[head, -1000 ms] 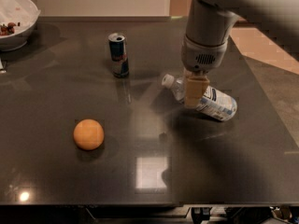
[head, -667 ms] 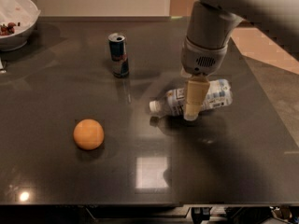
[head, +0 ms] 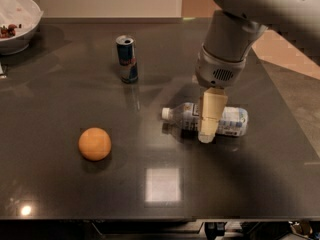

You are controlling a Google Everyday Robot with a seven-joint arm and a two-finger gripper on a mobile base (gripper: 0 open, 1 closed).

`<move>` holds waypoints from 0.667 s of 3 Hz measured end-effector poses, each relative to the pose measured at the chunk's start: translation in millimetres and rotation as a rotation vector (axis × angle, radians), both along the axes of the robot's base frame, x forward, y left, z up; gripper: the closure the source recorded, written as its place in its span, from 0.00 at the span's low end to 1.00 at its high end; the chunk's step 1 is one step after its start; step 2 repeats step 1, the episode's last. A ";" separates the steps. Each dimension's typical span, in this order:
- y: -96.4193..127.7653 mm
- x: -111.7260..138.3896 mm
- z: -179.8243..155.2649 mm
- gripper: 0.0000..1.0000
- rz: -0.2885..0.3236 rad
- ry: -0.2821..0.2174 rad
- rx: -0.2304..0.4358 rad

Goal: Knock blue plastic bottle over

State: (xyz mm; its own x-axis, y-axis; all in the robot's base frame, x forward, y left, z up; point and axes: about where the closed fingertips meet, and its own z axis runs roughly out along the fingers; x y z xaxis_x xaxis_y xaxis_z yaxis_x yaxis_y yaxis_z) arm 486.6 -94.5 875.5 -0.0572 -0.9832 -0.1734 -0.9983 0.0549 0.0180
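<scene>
1. Orange (head: 94, 144) nearest the camera, on the dark table (head: 250, 189), well apart from everything else and not part of the job.
2. My gripper (head: 206, 135) hangs straight down at mid-table, its tip low and crossing in front of the middle of the blue plastic bottle (head: 231, 121). It is fully open, but I can't make out whether it touches the bottle. It doesn't look to be carrying anything.
3. The bottle lies flat on its side, right of centre. Its long axis runs across the picture, nearly parallel to the table's near edge. The white cap (head: 166, 113) points picture-left, the base picture-right.
4. My judgement on progress: the bottle is down, so the knock-over looks done. Only lifting clear remains.
5. Farther back, the drink can (head: 127, 59) stands upright, apart from the bottle. A bowl (head: 15, 31) sits at the far left corner.
</scene>
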 end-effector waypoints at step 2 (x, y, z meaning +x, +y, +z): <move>0.9 0.5 0.3 0.00 -0.001 -0.004 0.004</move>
